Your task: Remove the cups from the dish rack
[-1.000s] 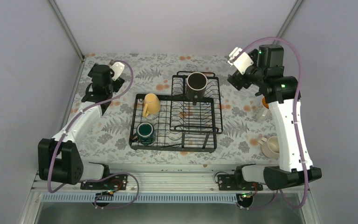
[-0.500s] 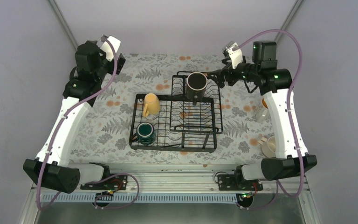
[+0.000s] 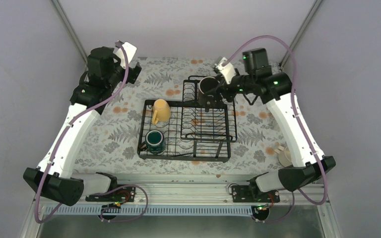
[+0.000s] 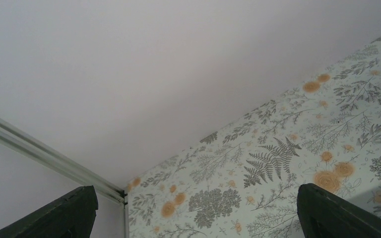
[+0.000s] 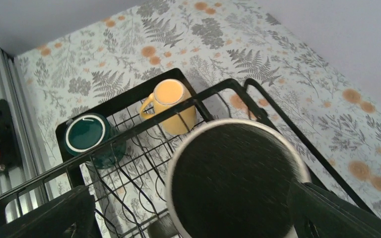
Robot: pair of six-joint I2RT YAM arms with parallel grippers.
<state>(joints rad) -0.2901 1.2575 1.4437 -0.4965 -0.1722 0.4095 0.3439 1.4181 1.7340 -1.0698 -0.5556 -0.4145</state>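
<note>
Inside the wire rack point(image 3: 206, 124) stands a black mug point(image 5: 233, 183).

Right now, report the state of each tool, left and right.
Left tool: open, holding nothing.
Right tool: open, with the black mug just ahead of its fingers, not clamped on it.

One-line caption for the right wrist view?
Open right claw framing the black mug in the dish rack; yellow mug and teal mug beyond.
</note>
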